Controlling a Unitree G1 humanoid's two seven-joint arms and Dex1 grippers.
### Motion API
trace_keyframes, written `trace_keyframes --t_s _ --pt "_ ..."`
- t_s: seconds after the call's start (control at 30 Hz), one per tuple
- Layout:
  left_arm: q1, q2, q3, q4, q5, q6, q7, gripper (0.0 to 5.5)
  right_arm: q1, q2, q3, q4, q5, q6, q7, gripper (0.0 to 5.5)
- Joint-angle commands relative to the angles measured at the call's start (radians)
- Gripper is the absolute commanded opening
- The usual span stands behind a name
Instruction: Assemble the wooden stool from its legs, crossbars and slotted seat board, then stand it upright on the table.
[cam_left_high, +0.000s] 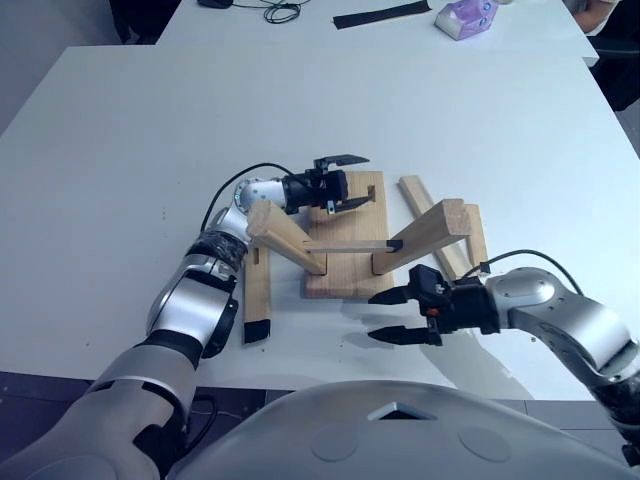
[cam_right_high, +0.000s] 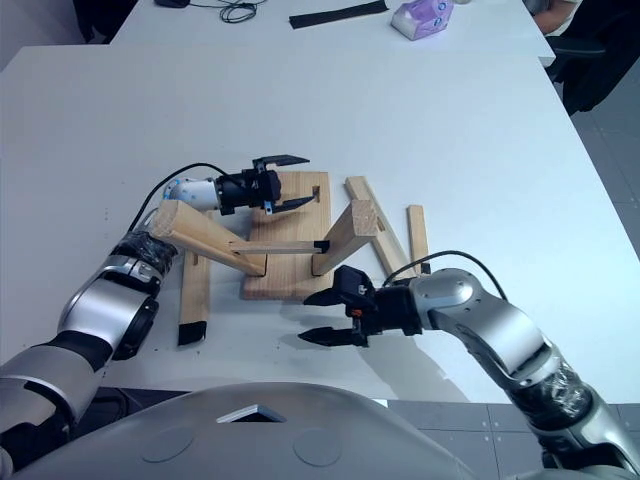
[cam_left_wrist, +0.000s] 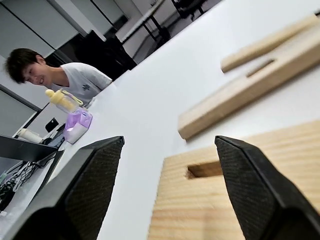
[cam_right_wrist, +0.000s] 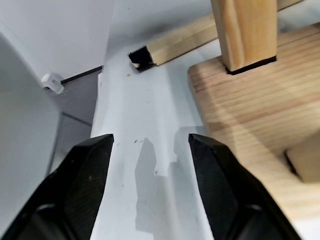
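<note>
The right claw (cam_left_high: 372, 316) is held nearest, half open and empty, just off the near edge of the seat board (cam_left_high: 342, 272). The board lies flat on the desk (cam_left_high: 150, 150). A left leg (cam_left_high: 285, 235) and a right leg (cam_left_high: 425, 235) stand in its slots, joined by a crossbar (cam_left_high: 345, 245). A loose leg (cam_left_high: 258, 295) lies beside the board's left edge. The left claw (cam_left_high: 368, 178) is spread wide and empty over the board's far end.
</note>
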Motion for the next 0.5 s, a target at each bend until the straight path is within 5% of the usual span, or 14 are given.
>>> trace_keyframes --t_s 0.03,0.27,0.5 --pt "0.003 0.049 -0.015 0.076 0.055 -0.06 0.011 3.39 -0.029 0.04 0.075 0.041 -0.091 0.012 -0.051 2.75" --pt "0.036 0.106 -0.016 0.151 0.082 -0.093 0.041 3.39 -0.042 0.113 0.131 0.13 -0.263 -0.049 -0.174 2.75" --pt "0.089 0.155 0.005 0.159 0.039 -0.092 0.007 3.39 -0.09 0.307 -0.011 0.249 -0.307 -0.067 -0.398 2.75"
